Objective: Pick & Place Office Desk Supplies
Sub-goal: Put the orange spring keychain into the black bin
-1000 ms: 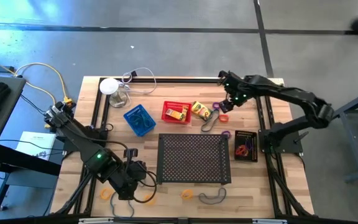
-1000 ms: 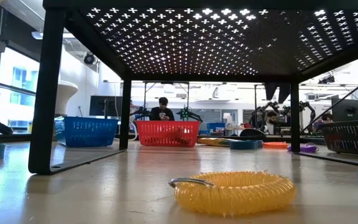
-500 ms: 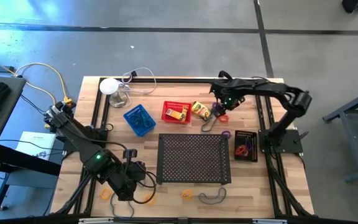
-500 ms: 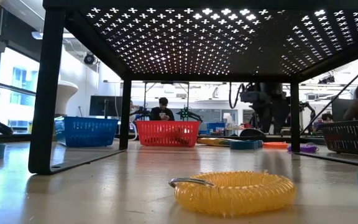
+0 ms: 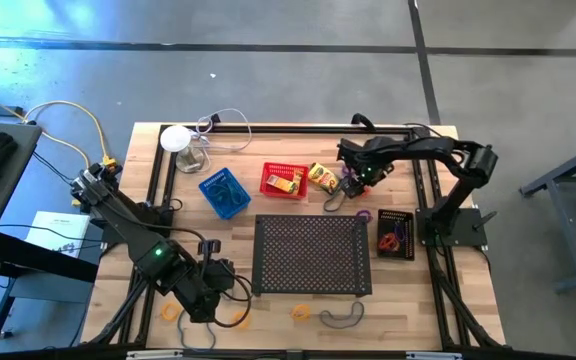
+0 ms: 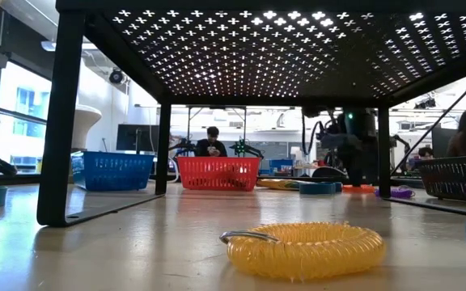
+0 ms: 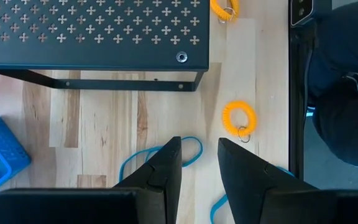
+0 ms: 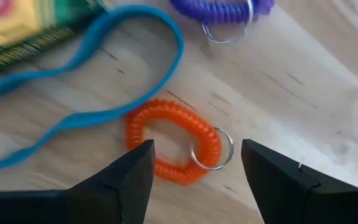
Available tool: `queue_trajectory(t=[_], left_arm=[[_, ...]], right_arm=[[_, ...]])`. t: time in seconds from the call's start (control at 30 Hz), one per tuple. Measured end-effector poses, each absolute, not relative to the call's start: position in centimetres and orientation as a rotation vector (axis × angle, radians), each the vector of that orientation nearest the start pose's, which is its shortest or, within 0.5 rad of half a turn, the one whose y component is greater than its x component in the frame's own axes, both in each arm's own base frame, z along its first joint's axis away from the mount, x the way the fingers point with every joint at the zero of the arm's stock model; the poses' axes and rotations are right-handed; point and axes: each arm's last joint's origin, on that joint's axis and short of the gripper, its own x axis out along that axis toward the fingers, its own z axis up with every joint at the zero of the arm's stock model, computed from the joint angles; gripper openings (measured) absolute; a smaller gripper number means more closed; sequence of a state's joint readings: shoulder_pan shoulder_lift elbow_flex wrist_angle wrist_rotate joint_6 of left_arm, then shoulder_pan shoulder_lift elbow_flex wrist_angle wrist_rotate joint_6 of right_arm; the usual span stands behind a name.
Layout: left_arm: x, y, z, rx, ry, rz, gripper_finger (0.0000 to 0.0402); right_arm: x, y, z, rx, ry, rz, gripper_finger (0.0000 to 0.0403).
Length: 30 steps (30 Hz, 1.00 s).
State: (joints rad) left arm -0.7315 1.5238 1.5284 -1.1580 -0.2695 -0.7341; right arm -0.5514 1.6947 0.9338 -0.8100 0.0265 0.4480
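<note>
Fingers of the right gripper (image 8: 194,171) spread wide, having dropped over the orange coil loop (image 8: 173,144) lying on the surface at two o'clock beside a crayon box (image 5: 322,177); a grasp looks imminent. Left gripper (image 7: 199,168), released, waits at seven o'clock.

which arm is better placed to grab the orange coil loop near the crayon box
The right. Its gripper hangs directly over the orange coil loop, jaws open either side of it. The left gripper sits at the table's opposite, near corner.
</note>
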Motion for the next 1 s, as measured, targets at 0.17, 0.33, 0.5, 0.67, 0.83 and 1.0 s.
queue_trajectory(t=[0.17,0.33,0.5,0.67,0.83,1.0], left_arm=[[22.2,-18.9,34.1,-0.101,1.077,-0.012,0.0098],[22.3,-18.9,34.2,-0.105,1.057,-0.008,0.0098],[22.4,-19.0,34.2,-0.115,1.050,-0.010,0.0098],[22.4,-19.0,34.3,-0.122,1.043,-0.012,0.0098],[22.5,-19.1,34.3,-0.125,1.040,-0.014,0.0098],[22.5,-19.1,34.3,-0.138,1.041,-0.006,0.0098]], right_arm=[[22.8,-14.1,13.4,0.755,1.398,-0.790,0.0229],[22.5,-13.9,12.7,0.750,1.378,-0.787,0.0227],[22.3,-13.8,12.5,0.737,1.387,-0.774,0.0191],[22.3,-13.8,12.5,0.738,1.385,-0.773,0.0116],[22.2,-13.8,12.5,0.723,1.393,-0.789,0.0021],[21.9,-13.1,13.9,0.669,1.364,-0.805,0.0007]])
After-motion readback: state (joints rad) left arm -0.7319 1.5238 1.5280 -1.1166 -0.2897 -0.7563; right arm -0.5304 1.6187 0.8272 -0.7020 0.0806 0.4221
